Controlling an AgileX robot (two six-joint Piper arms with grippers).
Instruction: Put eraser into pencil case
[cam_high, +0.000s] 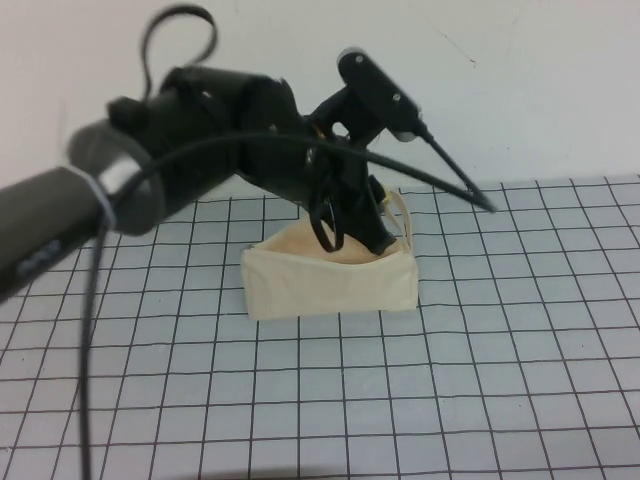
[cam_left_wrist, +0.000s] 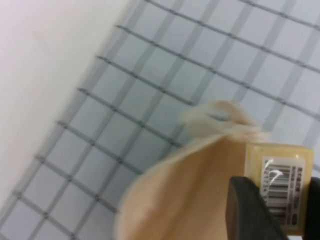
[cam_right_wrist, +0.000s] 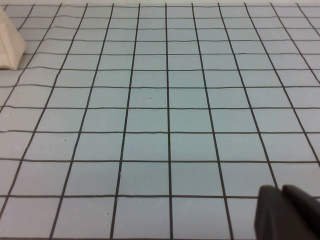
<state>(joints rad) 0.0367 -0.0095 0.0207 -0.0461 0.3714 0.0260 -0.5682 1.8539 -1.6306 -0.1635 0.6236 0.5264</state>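
Observation:
The cream pencil case (cam_high: 330, 285) lies open at the middle of the table, its peach lining (cam_left_wrist: 185, 200) facing up and its wrist loop (cam_left_wrist: 220, 117) at the far right end. My left gripper (cam_high: 378, 238) reaches down over the pouch's open mouth at that end. In the left wrist view the left gripper (cam_left_wrist: 280, 212) is shut on the tan eraser (cam_left_wrist: 280, 180), whose barcode label shows between the dark fingers (cam_left_wrist: 247, 210). The eraser hangs well above the lining. In the high view the arm hides most of the eraser. My right gripper (cam_right_wrist: 282, 210) is shut and empty, low over the grid mat.
The table is a pale blue mat with a black grid (cam_high: 450, 400). A white wall (cam_high: 520, 90) stands behind. A corner of the pencil case (cam_right_wrist: 9, 45) shows far off in the right wrist view. The left arm's cables (cam_high: 90, 330) hang over the left side.

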